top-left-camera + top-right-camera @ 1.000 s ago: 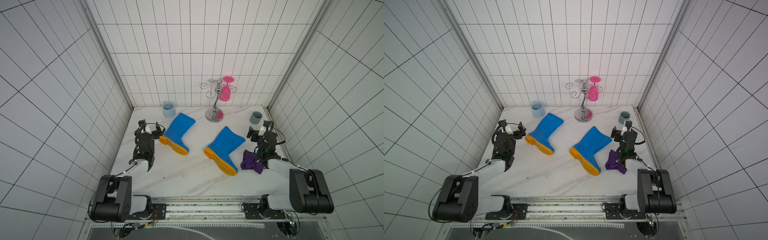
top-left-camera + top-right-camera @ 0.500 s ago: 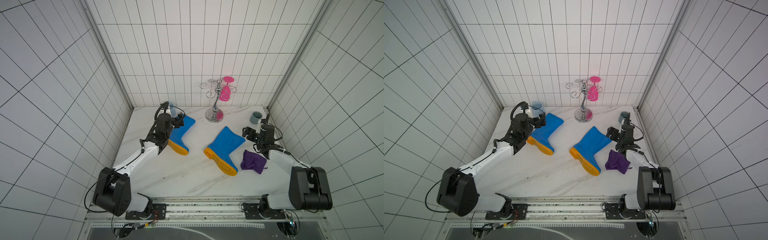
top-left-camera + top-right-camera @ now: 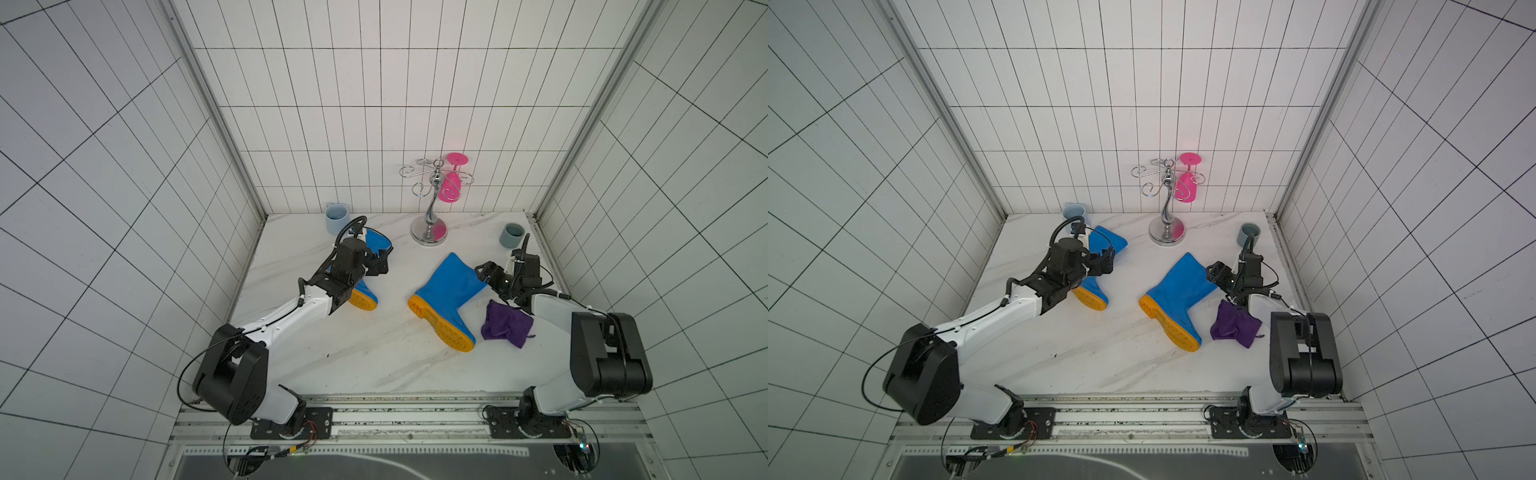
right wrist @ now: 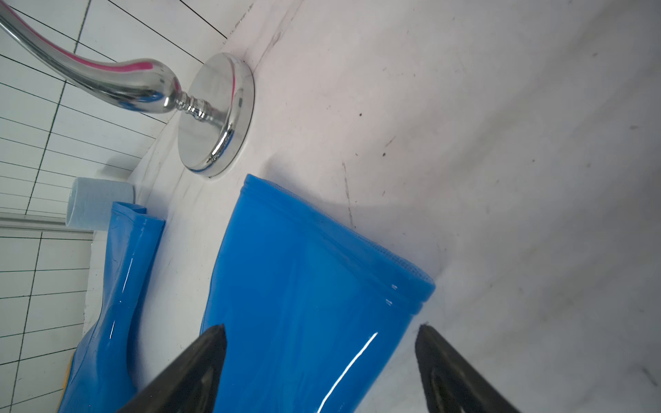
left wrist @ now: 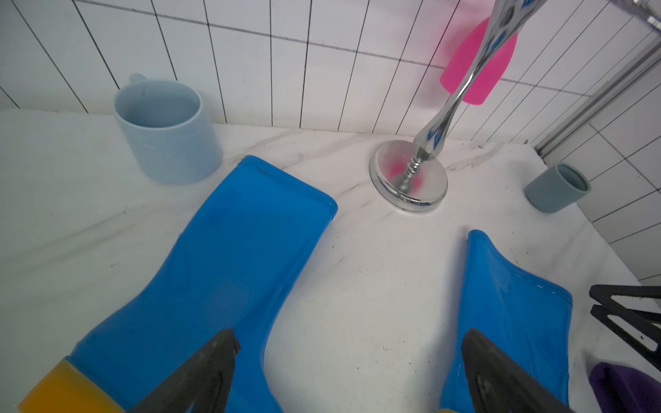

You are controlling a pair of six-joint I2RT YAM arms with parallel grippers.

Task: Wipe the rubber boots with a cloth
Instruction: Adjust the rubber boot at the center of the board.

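Observation:
Two glossy blue rubber boots with orange soles lie on their sides on the marble table: the left boot [image 3: 371, 244] [image 5: 232, 268] and the right boot [image 3: 446, 297] [image 4: 304, 304]. The purple cloth [image 3: 507, 325] [image 5: 624, 389] lies crumpled beside the right boot's foot, touched by no gripper. My left gripper [image 3: 380, 265] [image 5: 348, 339] hovers open over the left boot's shaft, with nothing between its fingers. My right gripper [image 3: 487, 275] [image 4: 322, 329] is open at the top of the right boot's shaft, and its jaws straddle the shaft.
A light blue mug [image 3: 336, 218] stands at the back left and a grey cup [image 3: 512, 235] at the back right. A chrome stand [image 3: 430, 235] with a hanging pink glass [image 3: 451, 189] stands at the back. Tiled walls close in three sides.
My left arm has swung from the table's left edge out over the left boot. My right gripper has moved from above the cloth to the right boot's shaft, its jaws a little narrower.

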